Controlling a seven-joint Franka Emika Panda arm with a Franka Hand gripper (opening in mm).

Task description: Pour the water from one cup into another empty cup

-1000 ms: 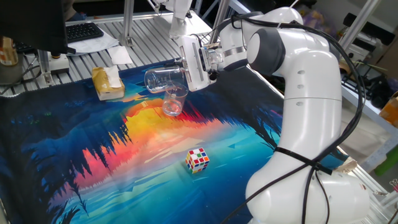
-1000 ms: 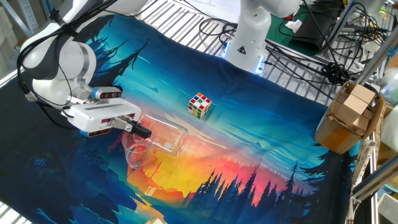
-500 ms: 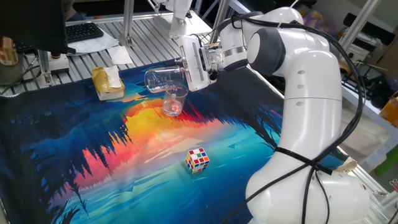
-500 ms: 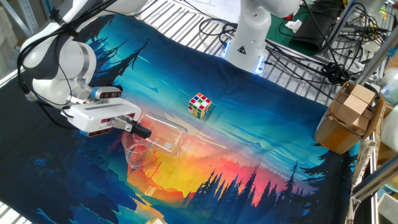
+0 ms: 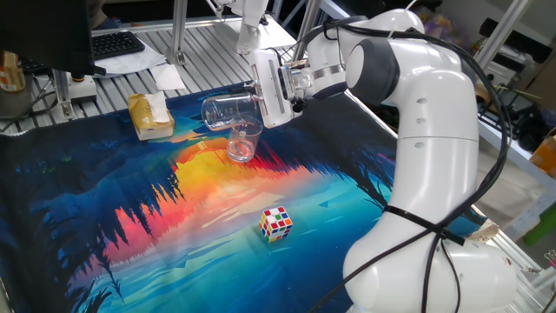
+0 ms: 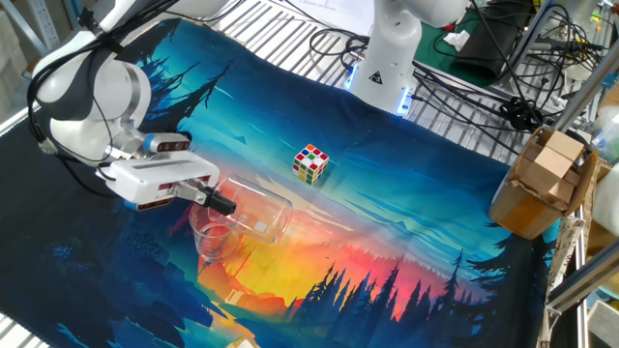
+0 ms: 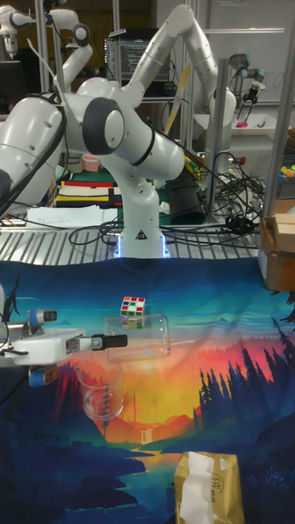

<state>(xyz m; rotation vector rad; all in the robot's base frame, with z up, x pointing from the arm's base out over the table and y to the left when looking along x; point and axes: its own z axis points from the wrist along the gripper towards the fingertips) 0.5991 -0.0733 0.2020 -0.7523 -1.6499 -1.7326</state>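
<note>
The claw (image 5: 257,100) is closed on a clear glass cup (image 5: 222,110), gripping it near its mouth end and holding it on its side in the air, so the cup's long axis runs level with the tabletop (image 5: 104,217). In the one fixed view the cup's base points left, away from the arm, and its mouth sits at the claw, directly over a second clear cup (image 5: 244,142) that stands upright on the printed forest-and-sunset cloth (image 5: 191,200). From the other fixed view the held cup (image 6: 254,212) lies across the picture with its base to the right, and the standing cup (image 6: 214,235) is just below the claw (image 6: 219,203), its rim close under the tipped cup's mouth; whether the two glasses touch cannot be told. The water cannot be made out in either glass at this size. The tall fixed view shows the same arrangement: the claw (image 7: 108,341) reaching in from the left, the horizontal cup (image 7: 139,336) with its base to the right, and the upright cup (image 7: 102,395) beneath. A Rubik's cube (image 5: 276,223) rests on the cloth well apart from the cups, nearer the robot's base. A tissue pack (image 5: 149,116) lies at the cloth's edge, beyond the held cup's base. A cardboard box (image 6: 543,183) stands at the tabletop's side.
</note>
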